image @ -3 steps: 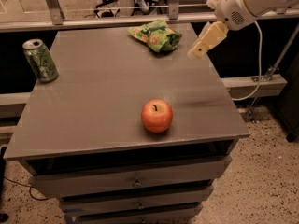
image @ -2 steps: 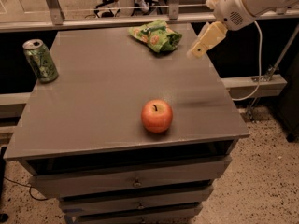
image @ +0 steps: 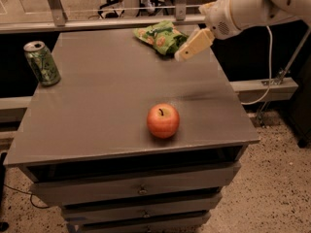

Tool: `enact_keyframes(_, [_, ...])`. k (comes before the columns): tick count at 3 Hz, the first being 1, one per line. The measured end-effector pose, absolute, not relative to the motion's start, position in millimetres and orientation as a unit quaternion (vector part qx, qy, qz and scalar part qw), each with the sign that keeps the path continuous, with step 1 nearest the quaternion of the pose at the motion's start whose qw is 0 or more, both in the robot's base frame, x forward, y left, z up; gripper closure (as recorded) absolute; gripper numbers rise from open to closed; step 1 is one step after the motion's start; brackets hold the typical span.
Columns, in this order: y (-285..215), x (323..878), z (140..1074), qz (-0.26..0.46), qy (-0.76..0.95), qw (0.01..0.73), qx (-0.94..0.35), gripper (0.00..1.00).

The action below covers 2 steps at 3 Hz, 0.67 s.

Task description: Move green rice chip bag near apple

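The green rice chip bag point(image: 162, 37) lies crumpled at the far edge of the grey cabinet top point(image: 107, 96), right of centre. The apple point(image: 163, 121), red-orange with a dark stem, sits near the front edge, right of centre. My gripper point(image: 183, 55) hangs from the white arm coming in from the upper right. Its cream fingers point(image: 194, 43) point down and left, just to the right of the bag and overlapping its right end. It holds nothing that I can see.
A green soda can point(image: 42, 63) stands upright at the far left of the top. A metal rail point(image: 97, 22) runs behind the cabinet. Drawers point(image: 141, 188) are below the top. Speckled floor lies to the right.
The gripper has moved left and a little down, from well right of the bag to overlapping its right end in view. Bag, apple and can have not moved.
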<state>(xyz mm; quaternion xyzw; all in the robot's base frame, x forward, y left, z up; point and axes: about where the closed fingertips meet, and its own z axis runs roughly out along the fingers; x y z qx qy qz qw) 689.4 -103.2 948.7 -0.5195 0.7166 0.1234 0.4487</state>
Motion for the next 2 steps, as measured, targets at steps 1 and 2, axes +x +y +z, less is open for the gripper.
enact_keyframes(1, [-88, 730, 941, 0.14, 0.71, 0.485, -0.491, 0.0])
enact_keyframes(2, [-76, 772, 930, 0.15, 0.709, 0.512, -0.462, 0.0])
